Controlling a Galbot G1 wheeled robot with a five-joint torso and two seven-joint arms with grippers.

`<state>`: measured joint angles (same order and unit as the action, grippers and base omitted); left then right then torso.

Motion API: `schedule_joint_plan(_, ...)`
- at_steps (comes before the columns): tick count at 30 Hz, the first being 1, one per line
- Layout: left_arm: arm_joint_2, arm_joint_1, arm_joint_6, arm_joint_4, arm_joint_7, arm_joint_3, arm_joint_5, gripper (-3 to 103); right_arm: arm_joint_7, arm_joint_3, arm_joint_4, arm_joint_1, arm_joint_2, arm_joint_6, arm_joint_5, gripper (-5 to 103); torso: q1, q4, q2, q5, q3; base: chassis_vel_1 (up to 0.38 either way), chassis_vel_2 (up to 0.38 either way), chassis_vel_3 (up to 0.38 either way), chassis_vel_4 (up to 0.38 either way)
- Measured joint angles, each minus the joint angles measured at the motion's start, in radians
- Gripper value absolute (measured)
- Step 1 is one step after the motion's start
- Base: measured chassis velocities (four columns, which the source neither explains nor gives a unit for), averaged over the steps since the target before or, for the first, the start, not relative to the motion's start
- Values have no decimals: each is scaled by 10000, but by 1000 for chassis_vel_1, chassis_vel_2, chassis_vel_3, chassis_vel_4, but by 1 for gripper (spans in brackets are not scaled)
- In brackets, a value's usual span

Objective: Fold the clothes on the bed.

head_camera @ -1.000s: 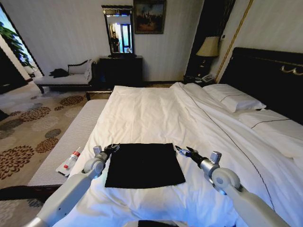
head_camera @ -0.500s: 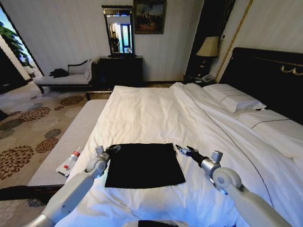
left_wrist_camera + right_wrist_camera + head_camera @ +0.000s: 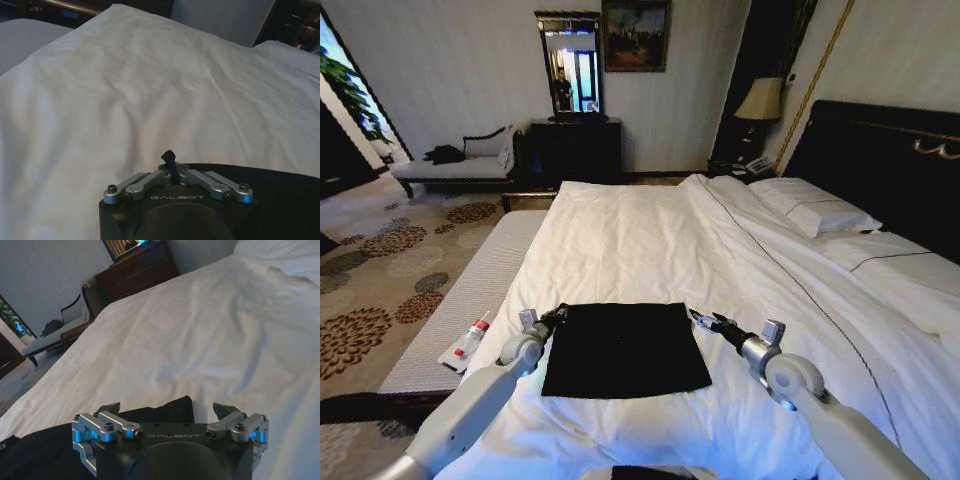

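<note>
- The T-shirt (image 3: 623,348) lies folded into a flat square on the bed (image 3: 650,240), near its foot.
- The left gripper (image 3: 557,315) sits at the shirt's far left corner, fingers pinched together, holding a bit of the cloth.
- The right gripper (image 3: 702,319) sits just beside the far right corner, fingers spread wide and empty.

Figure in the mirror (image 3: 563,88) too small to tell

Daylight enters at nine o'clock in the head view, leaving the white duvet (image 3: 650,240) bright and the headboard (image 3: 890,160) dim. Straight walls bow toward the edges (wide-lens distortion). Both wrist views look soft, bluish, slightly grainy.
</note>
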<state>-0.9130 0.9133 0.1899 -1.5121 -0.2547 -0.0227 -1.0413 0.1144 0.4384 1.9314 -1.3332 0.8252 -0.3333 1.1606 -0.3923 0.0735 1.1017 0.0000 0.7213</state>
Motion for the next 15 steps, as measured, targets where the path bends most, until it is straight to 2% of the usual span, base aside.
schedule_joint_plan(1,0,0,0,0,0,0,0,6,0,0,0,0,0,0,0,100,0,0,0,0,0,0,0,0,0)
schedule_joint_plan(2,-7,17,-1,0,0,12,0,1,6,-48,-64,82,33,-27,92,100,0,0,0,0,0,0,0,0,0)
schedule_joint_plan(10,100,-82,-22,-153,-95,181,-155,1,-65,-846,-825,1328,274,-336,919,100,0,-2,-1,0,1,0,0,0,0)
schedule_joint_plan(12,221,-107,-29,-252,-128,244,-228,1,-315,-1094,-1150,1818,360,-524,1102,100,0,-1,0,-1,0,0,0,0,0)
schedule_joint_plan(13,301,-146,-75,-269,-221,298,-234,1,-806,-1708,-2048,2588,540,-717,1016,100,0,-4,-1,-2,1,0,0,0,0)
schedule_joint_plan(15,301,-183,-75,-260,-246,319,-247,1,-868,-1825,-2289,2718,596,-729,958,100,0,-4,-1,-1,1,0,0,0,0)
